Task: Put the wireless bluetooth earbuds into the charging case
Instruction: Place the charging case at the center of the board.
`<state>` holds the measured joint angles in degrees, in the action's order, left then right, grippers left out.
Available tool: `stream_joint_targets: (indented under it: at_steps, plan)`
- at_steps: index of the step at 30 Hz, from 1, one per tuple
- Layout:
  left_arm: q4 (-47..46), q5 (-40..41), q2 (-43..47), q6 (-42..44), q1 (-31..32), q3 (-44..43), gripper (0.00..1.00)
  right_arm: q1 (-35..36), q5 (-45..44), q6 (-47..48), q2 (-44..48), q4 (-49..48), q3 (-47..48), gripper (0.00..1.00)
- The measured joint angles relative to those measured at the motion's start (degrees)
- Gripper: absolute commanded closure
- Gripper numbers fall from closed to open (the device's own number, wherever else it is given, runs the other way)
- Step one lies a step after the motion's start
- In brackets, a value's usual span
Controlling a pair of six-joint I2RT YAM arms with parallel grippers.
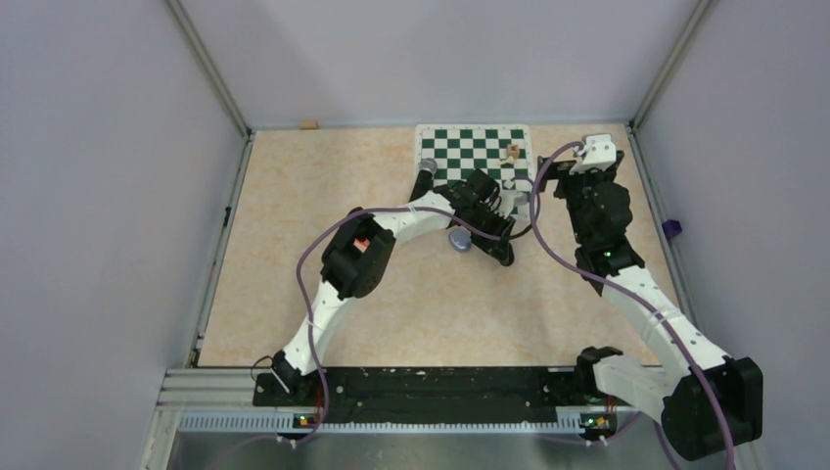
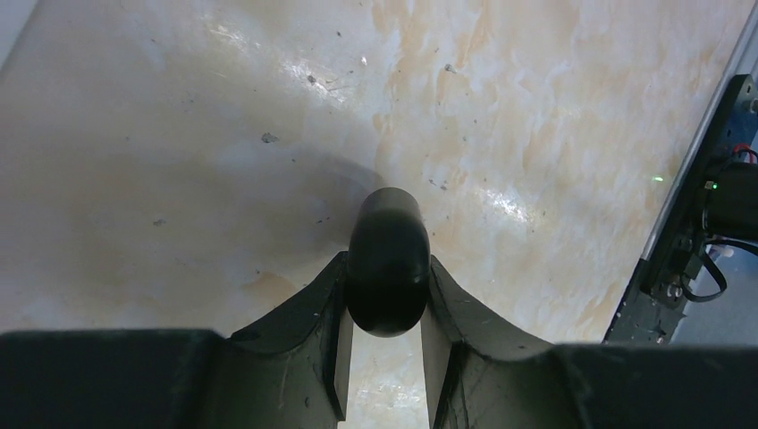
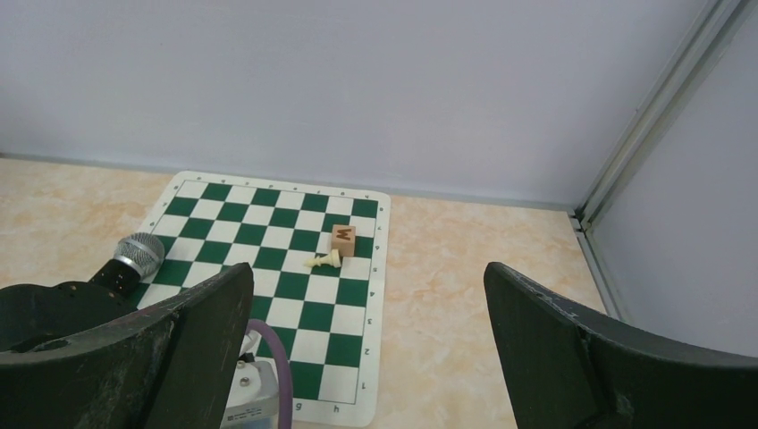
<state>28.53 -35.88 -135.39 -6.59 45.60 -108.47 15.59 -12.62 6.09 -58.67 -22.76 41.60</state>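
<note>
1. Glossy black and rounded, the capsule (image 2: 387,241) is pinched between the fingers of the left claw (image 2: 387,261), just above the marbled counter (image 2: 223,134); I cannot tell whether it touches the surface.
2. By its size and look it is the black charging case.
3. In the top view this grip sits mid-counter, just in front of the chessboard (image 1: 473,149).
4. A small grey round thing (image 1: 458,239) lies just beside the left claw. It is too small to tell what it is.
5. The step in hand looks like setting the held piece down on the table. Nothing is seated yet.
6. Next, the left claw opens to let go, the held piece lowered gently first, since the smooth piece could slip or twist in the pinch.
7. The right claw (image 3: 368,273) is spread wide and holds nothing. It faces the board, free to steady the other part.
8. Around it are a microphone (image 3: 130,259) at the board's edge and, on the board, a wooden block (image 3: 343,239) with a pale chess piece (image 3: 324,261) just beside it.
9. The microphone and the two arms crowd the working spot.
</note>
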Motion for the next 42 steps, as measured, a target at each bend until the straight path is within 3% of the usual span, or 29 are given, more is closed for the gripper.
stream_joint_targets:
  at_steps: [15, 22, 30, 33, 42]
  plan:
    - [0.09, 6.34, 0.0, -1.44, 0.31, -1.44, 0.83, 0.0, 0.07, -0.17, 0.02, -0.13, -0.76, 0.01]
    - [0.24, 9.97, 0.02, -1.2, 0.33, -2.23, 0.73, -0.02, 0.17, -0.17, 0.02, -0.33, -0.76, 0.01]
    - [0.22, 10.25, 0.02, -1.27, 0.52, -2.23, 0.68, -0.02, 0.24, -0.17, 0.02, -0.33, -0.76, 0.01]
    - [0.22, 10.23, 0.02, -1.29, 0.72, -2.23, 0.61, -0.02, 0.26, -0.17, 0.02, -0.33, -0.76, 0.01]
    - [1.62, 10.43, -0.52, -1.99, 0.92, -2.23, 0.59, -0.02, 0.28, -0.17, 0.0, -0.39, -0.76, 0.01]
